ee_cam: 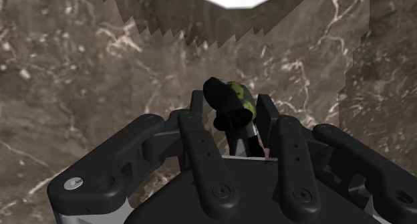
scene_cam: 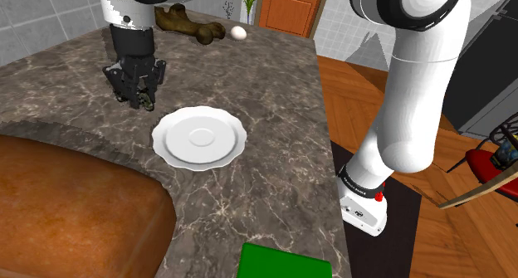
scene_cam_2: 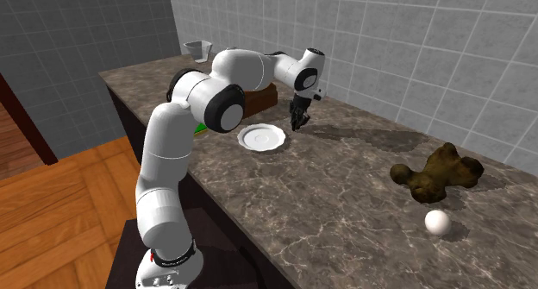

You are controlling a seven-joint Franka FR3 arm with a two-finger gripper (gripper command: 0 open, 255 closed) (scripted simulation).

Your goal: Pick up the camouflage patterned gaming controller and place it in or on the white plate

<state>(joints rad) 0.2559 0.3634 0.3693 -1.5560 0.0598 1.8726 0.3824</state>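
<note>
The controller (ee_cam: 234, 109), dark with green blotches, is clasped between the two fingers of the gripper (ee_cam: 230, 101), which are drawn in narrowly around it, so that only its end is left showing past the tips. In the shoulder view the gripper (scene_cam: 138, 90) is seen over the marbled counter (scene_cam: 274, 102), just beside the white plate (scene_cam: 199, 137) on that view's left. The load appears to be carried clear of the stone, though the gap cannot be judged closely. The step in hand is taken to be the carry across to the plate. It is best done with a firm grip and with enough height that the scalloped rim is cleared, since the plate could be nudged by a low pass. The controller should be brought over the flat middle, lowered until it is borne by the dish, and only then released, so that it is neither dropped nor left tipped on the rim.
</note>
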